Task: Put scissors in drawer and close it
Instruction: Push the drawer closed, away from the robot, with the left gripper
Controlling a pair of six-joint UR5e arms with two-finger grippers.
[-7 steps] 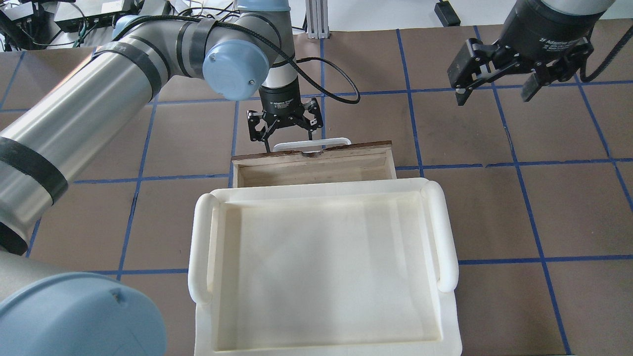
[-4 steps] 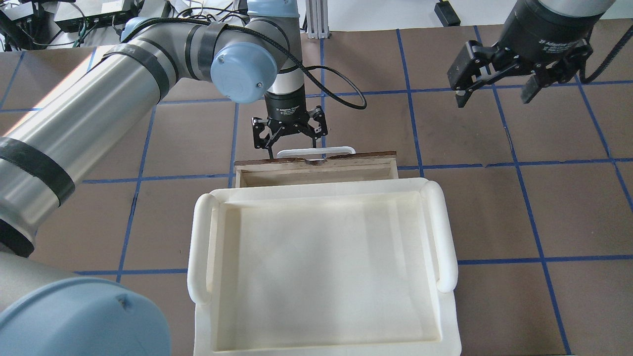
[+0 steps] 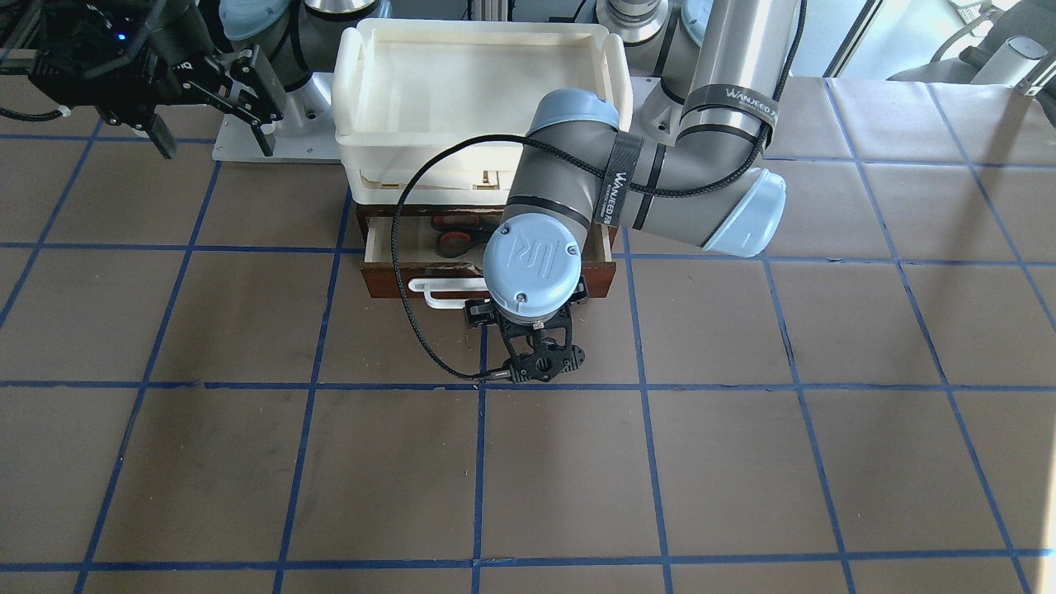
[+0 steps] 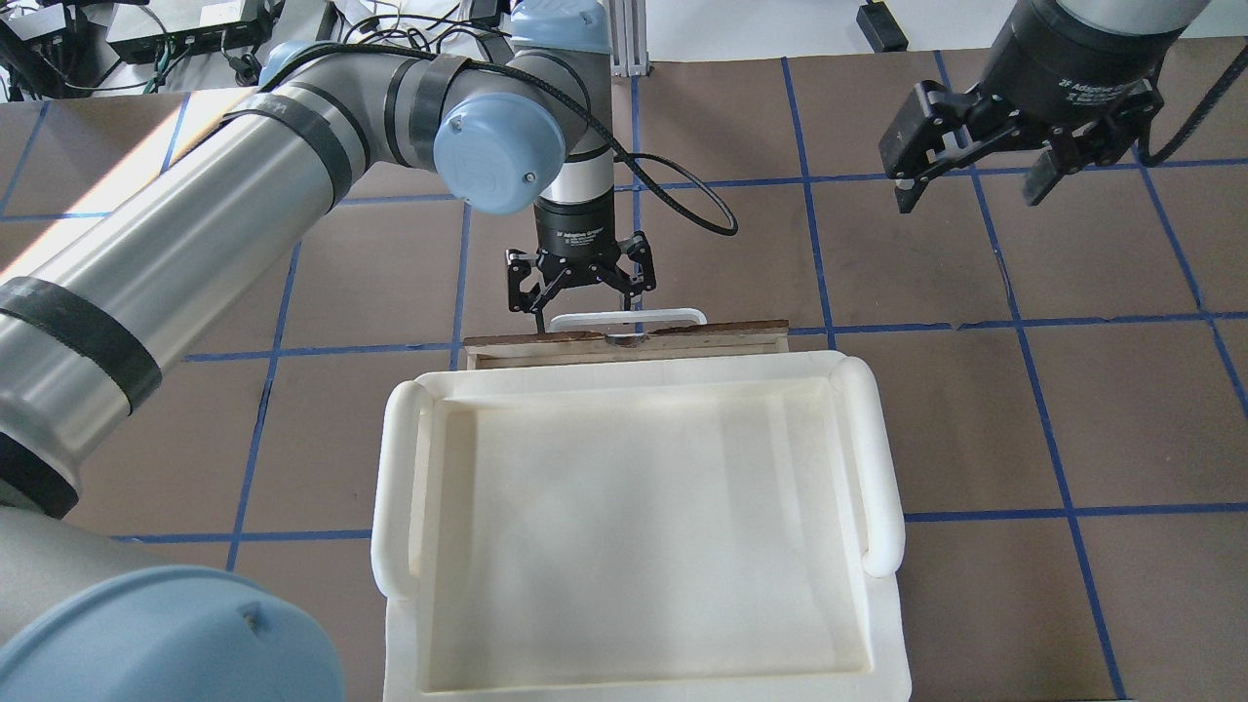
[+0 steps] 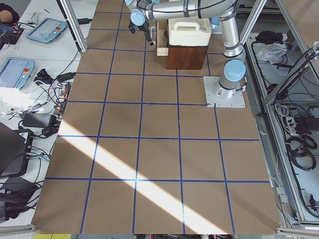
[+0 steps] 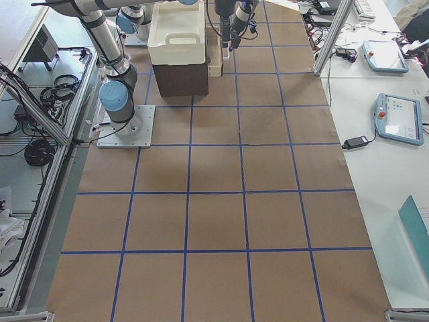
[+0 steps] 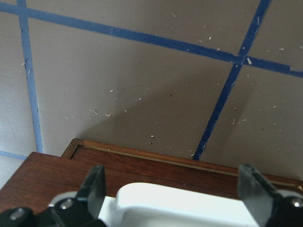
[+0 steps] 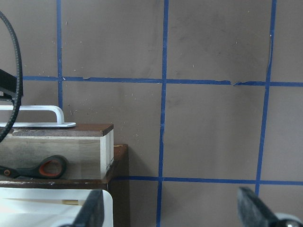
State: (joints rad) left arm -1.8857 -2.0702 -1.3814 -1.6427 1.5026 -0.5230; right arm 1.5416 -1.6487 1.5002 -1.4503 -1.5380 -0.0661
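Note:
The drawer (image 4: 731, 330) sticks out only a little from under the white tray; its dark front panel also shows in the left wrist view (image 7: 47, 175). The scissors (image 3: 458, 231) lie inside it, orange-red handles visible, also seen in the right wrist view (image 8: 38, 168). My left gripper (image 4: 585, 302) is open and points down at the front panel, its fingers (image 7: 94, 184) either side of the left end of the white bar handle (image 4: 629, 317). My right gripper (image 4: 965, 185) is open and empty, high at the far right.
A large white plastic tray (image 4: 395, 487) sits on top of the dark brown box (image 6: 181, 79) and hides most of the drawer from overhead. The table is brown with blue tape lines. The left arm's cable loops beside the handle.
The drawer has slid in toward the box and less of its inside shows. My left gripper moved the same way, staying at the handle. The right arm has not moved.

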